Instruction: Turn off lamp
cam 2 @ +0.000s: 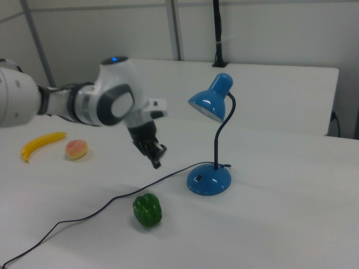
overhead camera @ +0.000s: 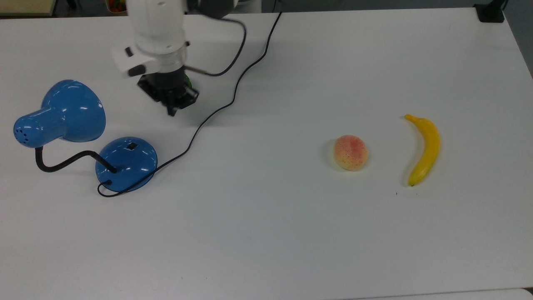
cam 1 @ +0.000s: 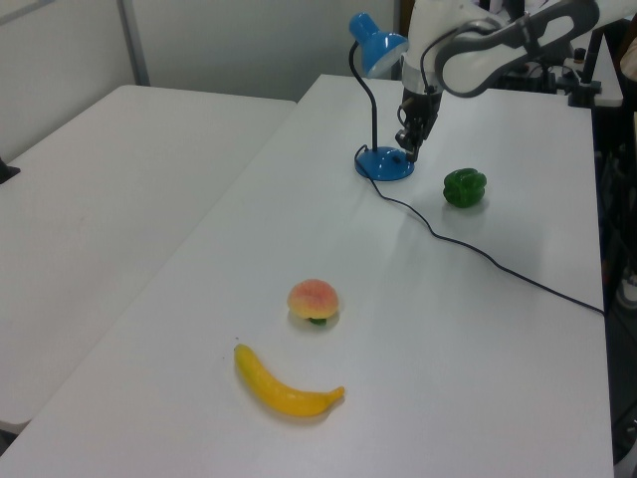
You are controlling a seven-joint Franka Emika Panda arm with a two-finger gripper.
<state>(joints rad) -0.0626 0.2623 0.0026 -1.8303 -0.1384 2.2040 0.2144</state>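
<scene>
Gripper point(cam 2: 156, 163) with jaws together on nothing, we see it in the air, lamp point(cam 2: 208, 178) base apart at the right view's right, green pepper point(cam 2: 147, 210) below.

Lamp point(overhead camera: 75, 111) glossy blue; table point(overhead camera: 291, 233) matt white, smooth.

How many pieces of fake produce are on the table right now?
3. In the top view, the banana lies far right with the peach just left of it. In the right view, the green pepper sits left of the lamp's base.
</scene>
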